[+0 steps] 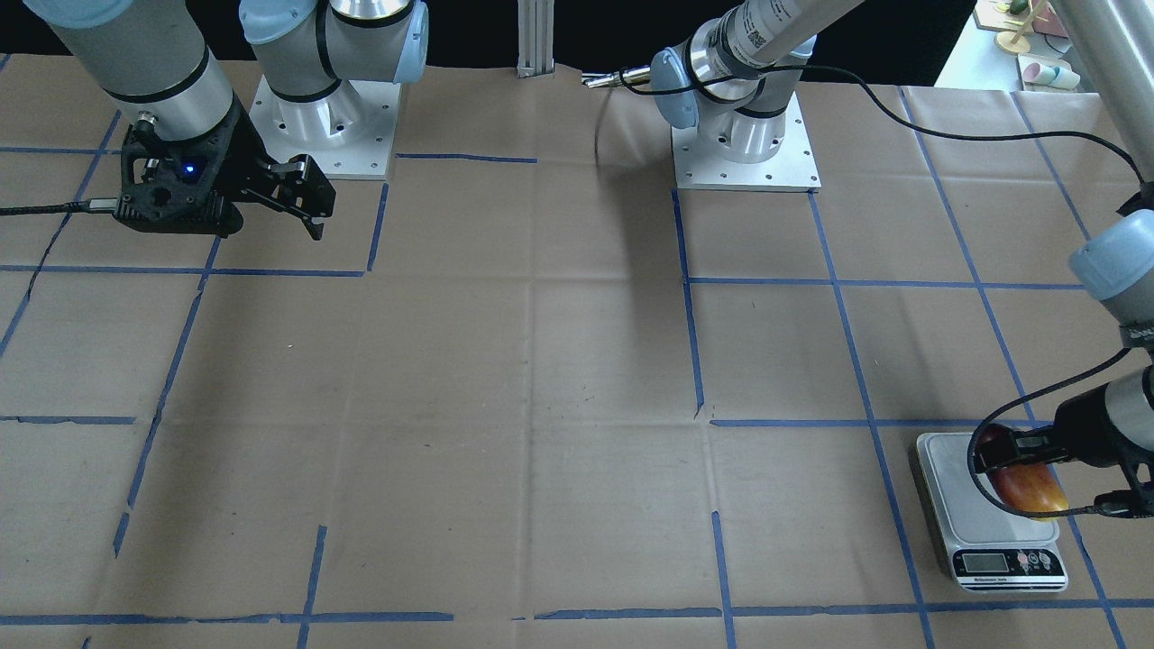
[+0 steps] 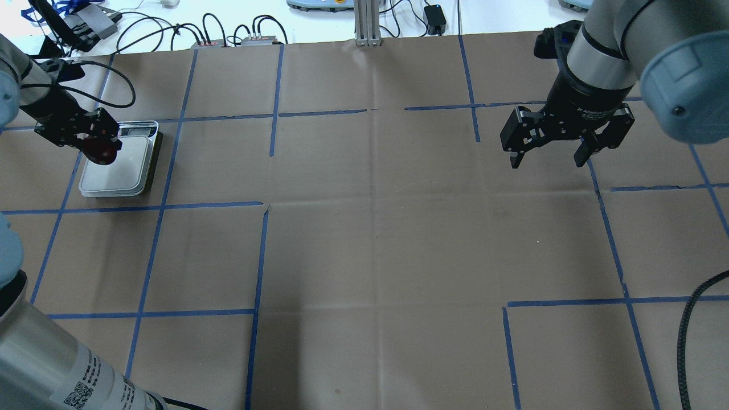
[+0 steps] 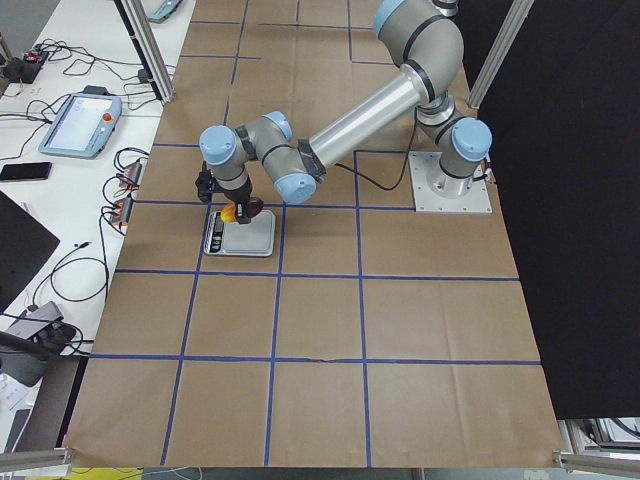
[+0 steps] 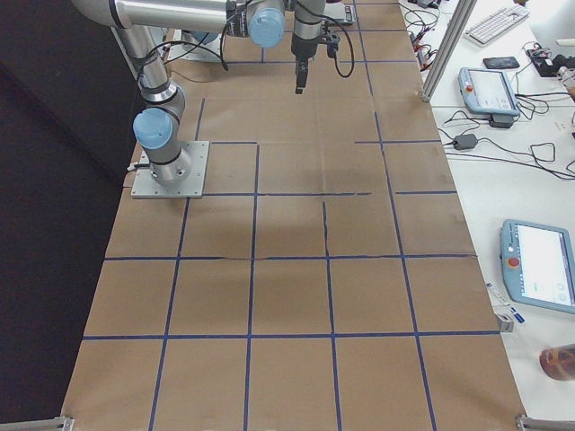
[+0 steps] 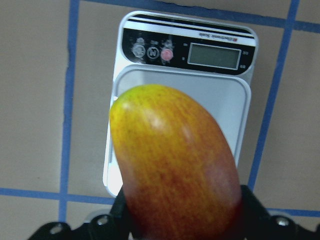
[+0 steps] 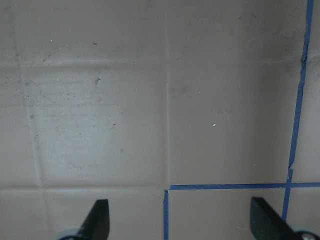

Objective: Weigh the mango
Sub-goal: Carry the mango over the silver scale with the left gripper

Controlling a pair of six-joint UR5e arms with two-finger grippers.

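Your mango (image 5: 175, 170) is clamped in the left gripper (image 2: 101, 141), whose fingers close on its dark red end. The orange-yellow end sticks out free and points toward the display of the scale (image 5: 220, 100). The fruit lies over the scale's platform, lengthwise along it and nearer the side that faces the table's left edge. It does not yet rest on the platform but hangs above it.

The scale sits near the left edge of the table (image 2: 370, 228), in its far half, with the display end turned toward the far edge. The table is covered in brown paper marked with a grid of blue tape (image 2: 262, 256).

Your right gripper (image 2: 548, 159) hangs over the right half of the table, well apart from the scale. Its fingers point down, spread wide, with nothing between them.
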